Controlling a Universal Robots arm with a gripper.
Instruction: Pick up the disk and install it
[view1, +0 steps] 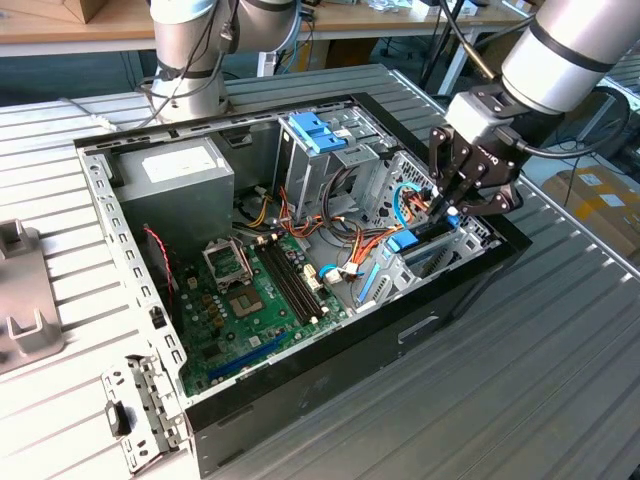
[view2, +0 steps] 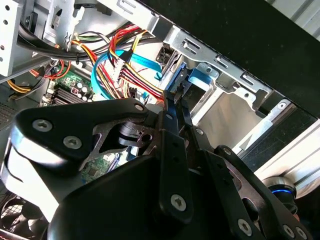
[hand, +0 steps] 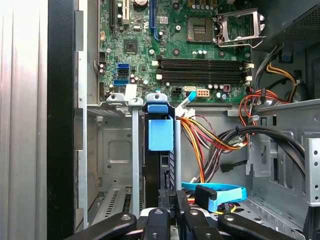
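gripper: the gripper sits low over the drive bay at the front corner of the open computer case; its fingers are drawn in close around the upper edge of the disk, gripping it; in the exterior view the gripper is on the exterior view's right of the case
disk: the disk stands on edge inside the metal drive bay, its blue carrier facing up, partly sunk between the bay's 2 upright rails; in the second wrist view its blue frame shows just past the fingertips; in the exterior view a blue part of it shows just below the gripper
drive bay: grey sheet-metal cage beside the case's black wall
cables: a bundle of red, orange, yellow and black wires runs just beside the disk; a flat blue data cable curls near the gripper
motherboard: green board lies flat on the case floor, beyond the bay, with an open processor socket and dark memory slots
power supply: grey box in the far corner of the case
case: black, open-topped, lying on the ribbed metal tabletop
arm base: stands on the tabletop behind the case
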